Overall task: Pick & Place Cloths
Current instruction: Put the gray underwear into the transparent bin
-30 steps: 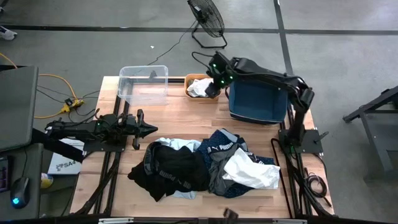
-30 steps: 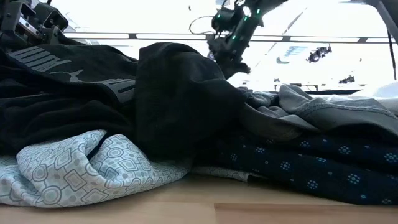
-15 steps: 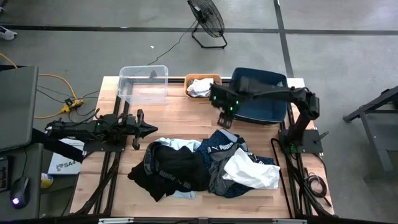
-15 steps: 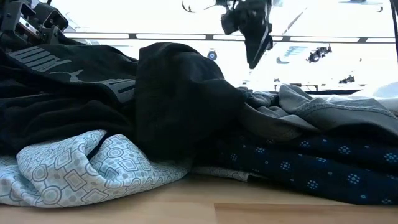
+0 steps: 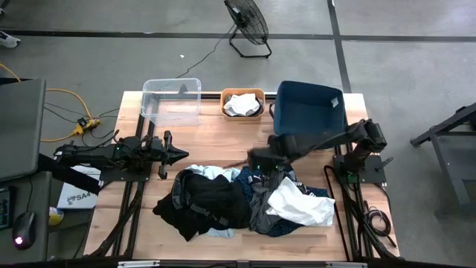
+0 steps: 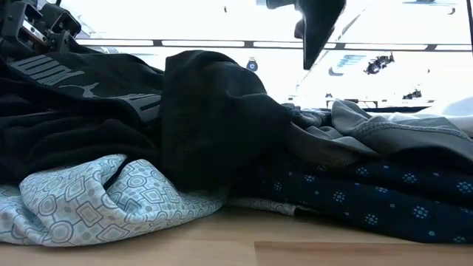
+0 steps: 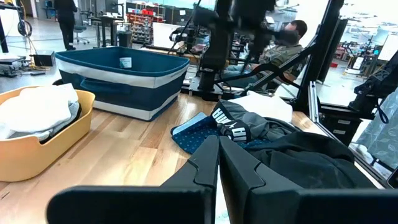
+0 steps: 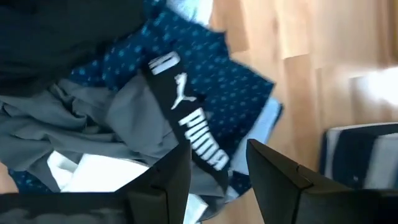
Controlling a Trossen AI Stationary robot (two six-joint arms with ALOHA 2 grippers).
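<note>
Fig.: right gripper [image 5: 256,158] is hovering over the far edge of the heap of soft fabric cloths [image 5: 245,197], fingers parted w/ nothing between them; in the right wrist view the two dark fingers [image 8: 163,180] are framing the grey garment's black waistband w/ white lettering [image 8: 189,121], lying directly below and just ahead. Waistband's long axis is running roughly along the gripper's line of sight, so it is passing lengthwise through the gap rather than across it; judged, the next descent is calling for a straight drop onto this band.

Heap is sitting on the near half of the wooden surface [image 5: 216,141]: black cloth [image 5: 204,205] to the left, white cloth [image 5: 301,207] to the right, navy dotted cloth [image 8: 214,74] beneath the band.

Right arm is nearer by far. Left gripper [image 5: 178,155], pressed shut and empty, is resting beside the heap's left far corner.
</note>
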